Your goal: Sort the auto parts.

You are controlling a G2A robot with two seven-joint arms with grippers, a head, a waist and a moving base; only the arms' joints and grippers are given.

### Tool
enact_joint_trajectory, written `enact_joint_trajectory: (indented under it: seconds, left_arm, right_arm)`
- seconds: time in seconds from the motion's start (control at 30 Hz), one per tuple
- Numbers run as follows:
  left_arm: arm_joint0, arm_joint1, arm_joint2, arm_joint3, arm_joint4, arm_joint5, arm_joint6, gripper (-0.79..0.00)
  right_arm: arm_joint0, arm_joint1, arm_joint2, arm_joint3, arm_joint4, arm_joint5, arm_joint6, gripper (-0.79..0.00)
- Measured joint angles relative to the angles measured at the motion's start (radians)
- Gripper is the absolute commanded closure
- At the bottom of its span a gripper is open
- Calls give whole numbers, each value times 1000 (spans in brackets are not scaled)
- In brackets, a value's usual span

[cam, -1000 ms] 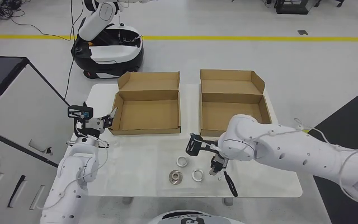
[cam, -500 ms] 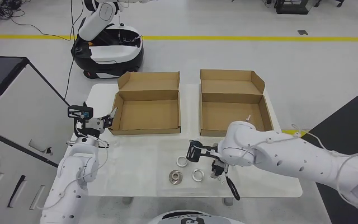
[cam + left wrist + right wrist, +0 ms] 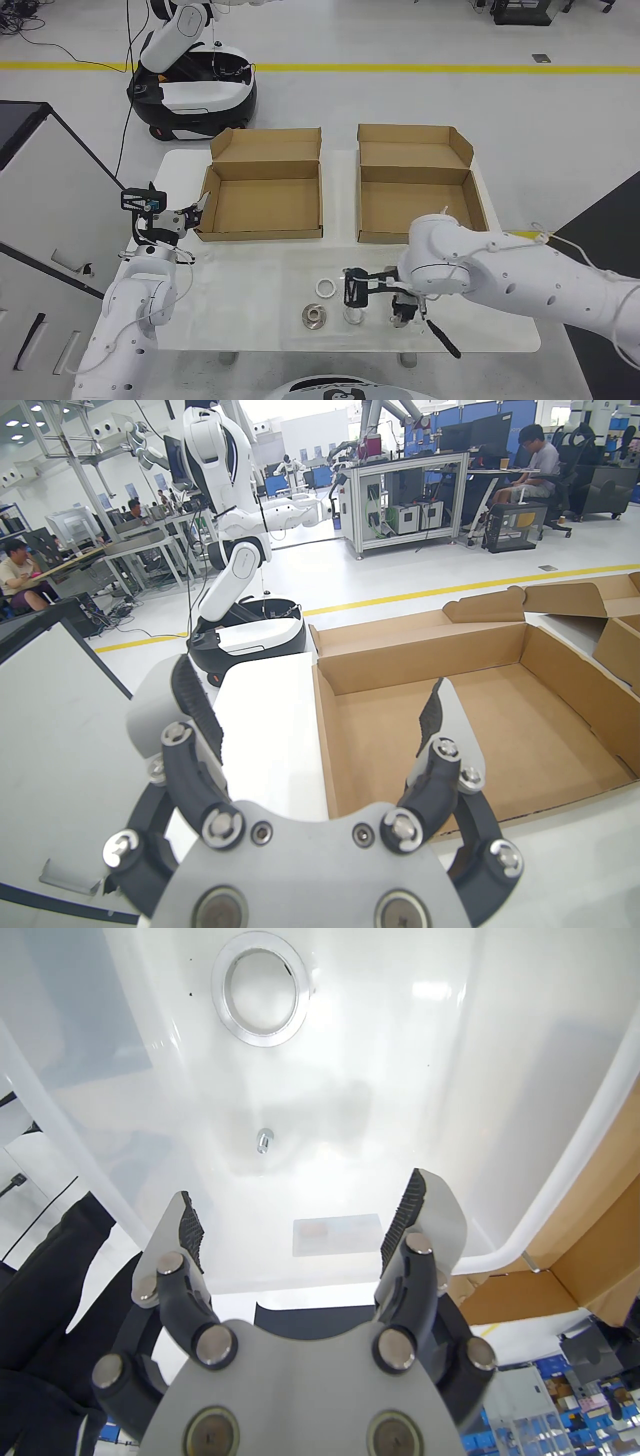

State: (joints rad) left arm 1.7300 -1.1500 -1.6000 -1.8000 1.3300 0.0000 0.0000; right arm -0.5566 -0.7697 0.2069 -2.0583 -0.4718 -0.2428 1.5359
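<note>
Right end effector (image 3: 300, 1215) hangs low over the white worktop (image 3: 400, 1078), fingers spread wide, nothing between them. The target looks like the small metal stud (image 3: 264, 1139): it sits in a plastic tray just ahead of the fingertips, near the centreline between them and apart from both. The wide spread fits a straddle-and-close pick on a tiny part, with the pads coming down either side. The stud's long axis seems to run roughly along the reach direction, rounded end pointing away from the end effector, so the closing line would cross it and catch its sides. It is too small to tell whether it lies flat or stands tilted. A metal ring (image 3: 260, 1003) lies flat farther ahead past the stud, hole facing up, well apart from it. A flanged part (image 3: 313, 317) and a second ring (image 3: 326, 288) lie beyond that ring again, both in the tray. Left end effector (image 3: 315, 705) is also spread and holding nothing, with the left cardboard box (image 3: 550, 660) just ahead of its fingertips; it is probably parked near a drop spot and out of the other arm's way. The right cardboard box (image 3: 420, 205) sits beyond the right end effector, open top up, ready for drops. The likely step is lining up on the stud, with the grasp not yet made.
</note>
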Motion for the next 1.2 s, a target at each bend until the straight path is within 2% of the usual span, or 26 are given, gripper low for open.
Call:
enact_joint_trajectory:
  seconds: [0.03, 0.07, 0.17, 0.47, 0.8, 1.2]
  left_arm:
    - [0, 0, 0, 0, 0, 0, 0, -785]
    - [0, 0, 0, 0, 0, 0, 0, -785]
    - [0, 0, 0, 0, 0, 0, 0, -785]
    - [0, 0, 0, 0, 0, 0, 0, -785]
    - [0, 0, 0, 0, 0, 0, 0, -785]
    - [0, 0, 0, 0, 0, 0, 0, -785]
  right_arm:
    - [0, 1, -2, -1, -3, -3, 0, -468]
    - [0, 3, -4, -3, -5, -5, 0, -431]
    - [0, 5, -9, -14, -6, -10, 0, -385]
    - [-10, 5, -20, -25, -16, 0, 0, -388]
    - [-52, -15, -30, -3, -73, 23, -20, -379]
    - [-87, -29, -14, 27, -66, 35, -24, -379]
